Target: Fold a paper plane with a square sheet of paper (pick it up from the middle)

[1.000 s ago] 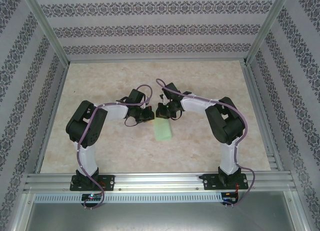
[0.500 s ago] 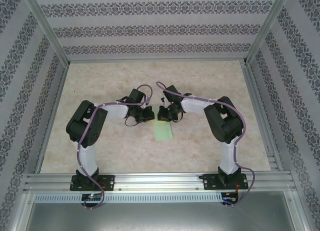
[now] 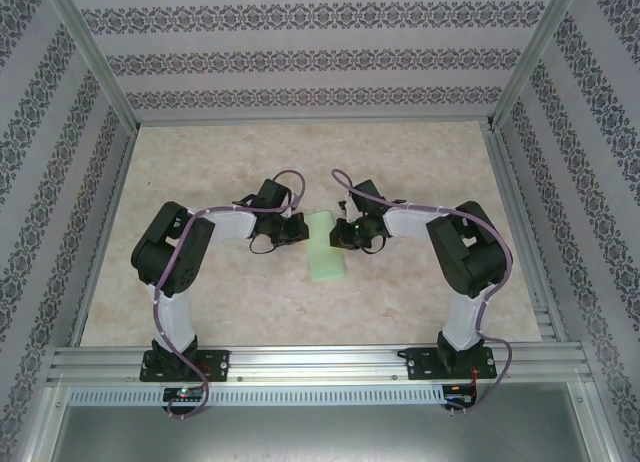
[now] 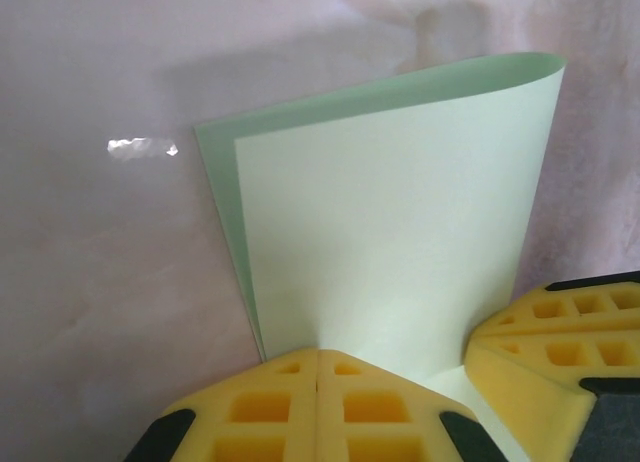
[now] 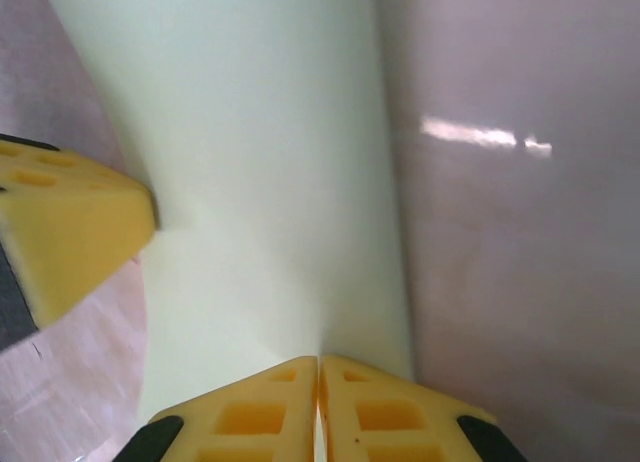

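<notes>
Setting: Patterned walls [image 3: 300, 62] box in a pale marbled worktop [image 3: 200, 282], with both arms bent inward toward its middle.
Sheet: the pale green sheet [image 3: 325, 250] lies mid-worktop between the two claws, doubled over into a narrow strip. The left wrist view shows the upper layer bowed, its fold rounded rather than pressed, and the layers' edges a little out of line.
Left claw: the left claw [image 3: 295, 229] has its yellow pads [image 4: 280, 392] together, clamped on the sheet's left edge.
Right claw: the right claw [image 3: 345, 237] has its pads slightly apart at the opposite edge, not yet pinching the sheet; only a narrow gap shows between them.
Step in hand: this looks like the setting of the first centre crease. No nose or wings are formed, so the plane seems a long way off.
Doing it well: square the two layers before flattening, keep one claw as an anchor, and press along the fold from one end to the other, low and slow.
Risk: thin paper may slide or buckle if both claws pull at once, and a skewed crease would carry into every later fold.
</notes>
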